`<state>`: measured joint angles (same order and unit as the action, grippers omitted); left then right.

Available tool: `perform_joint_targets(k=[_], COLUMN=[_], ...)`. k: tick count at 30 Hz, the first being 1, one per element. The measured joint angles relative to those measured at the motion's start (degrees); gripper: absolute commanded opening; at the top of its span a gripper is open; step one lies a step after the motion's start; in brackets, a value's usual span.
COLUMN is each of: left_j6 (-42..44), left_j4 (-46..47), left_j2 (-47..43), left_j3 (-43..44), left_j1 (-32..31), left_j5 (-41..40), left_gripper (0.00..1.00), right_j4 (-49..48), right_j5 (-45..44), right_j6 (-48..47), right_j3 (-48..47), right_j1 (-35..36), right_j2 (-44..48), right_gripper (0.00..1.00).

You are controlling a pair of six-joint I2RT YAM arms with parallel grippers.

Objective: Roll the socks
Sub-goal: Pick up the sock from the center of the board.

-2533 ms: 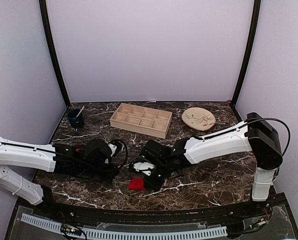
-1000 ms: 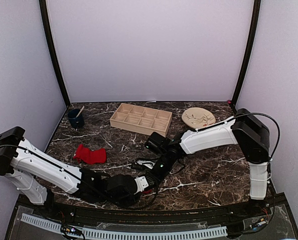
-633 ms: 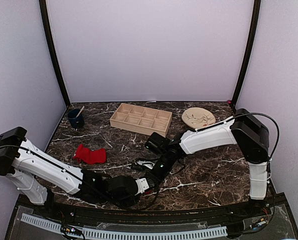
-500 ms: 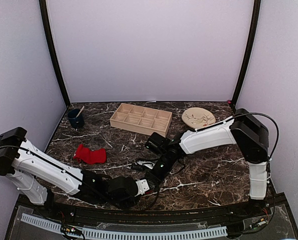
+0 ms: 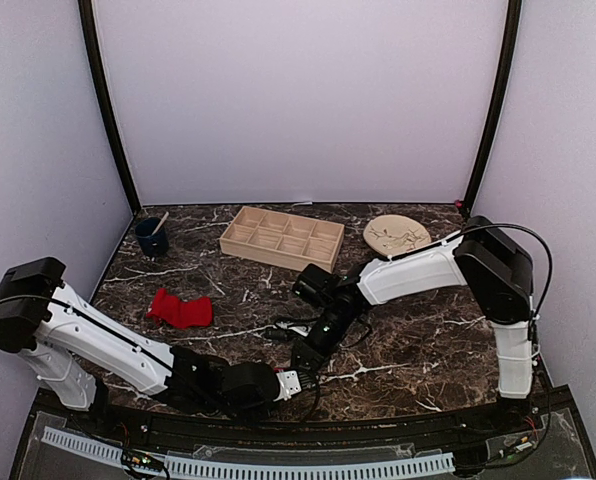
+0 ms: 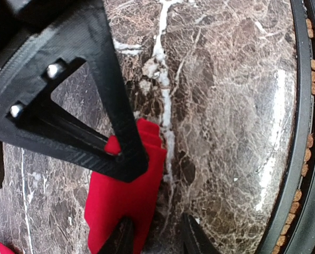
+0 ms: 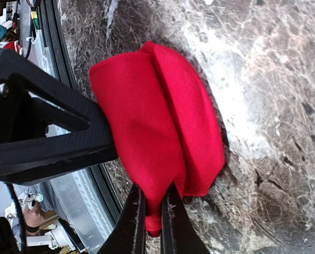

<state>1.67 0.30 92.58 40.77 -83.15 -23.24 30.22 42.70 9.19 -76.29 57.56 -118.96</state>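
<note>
Right wrist view: our right gripper [image 7: 152, 211] clamps the folded sock [image 7: 157, 121], nearer to us than the wooden tray [image 5: 273, 257]; left gripper [image 6: 157, 241], jaws apart, has just arrived at it, so rolling can start.

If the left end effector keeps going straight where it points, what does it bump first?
Most likely the red sock, right ahead of the left end effector; the right end effector pinching it sits just beyond, though depth is unclear.

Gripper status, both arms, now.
Left gripper: fingers open, straddling the red sock at its edge.
Right gripper: shut, pinching the red sock.
</note>
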Motion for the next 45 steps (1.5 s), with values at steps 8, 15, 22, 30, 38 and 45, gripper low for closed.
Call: perform_joint_targets(k=[8, 15, 22, 30, 38, 45], left_j6=[1.4, 3.8, 6.1, 8.2, 9.5, 9.7], left_j4=[1.0, 1.5, 1.8, 2.8, 4.2, 4.8], left_j2=[1.4, 1.5, 1.5, 1.5, 1.5, 2.4], left_j3=[0.2, 0.2, 0.2, 0.2, 0.2, 0.2], left_j1=[0.0, -0.2, -0.3, -0.3, -0.3, -0.3], left_j5=[-1.3, -3.3, -4.4, -5.6, -6.5, -6.5], left_gripper=[0.33, 0.33, 0.33, 0.35, 0.38, 0.38], right_j4=[1.2, 1.4, 1.4, 1.4, 1.6, 1.7], right_j5=[1.3, 2.5, 2.7, 3.0, 3.8, 4.0], right_j6=[-0.9, -1.4, -1.5, -1.6, -1.6, -1.6], right_j3=[-0.5, -0.5, -0.5, -0.5, -0.5, -0.5], right_j1=[-0.4, -0.7, -0.7, -0.9, -0.9, -0.9], right_j2=[-0.6, -1.0, -1.0, -1.1, -1.4, -1.4], right_gripper=[0.07, 0.07, 0.07, 0.07, 0.08, 0.08])
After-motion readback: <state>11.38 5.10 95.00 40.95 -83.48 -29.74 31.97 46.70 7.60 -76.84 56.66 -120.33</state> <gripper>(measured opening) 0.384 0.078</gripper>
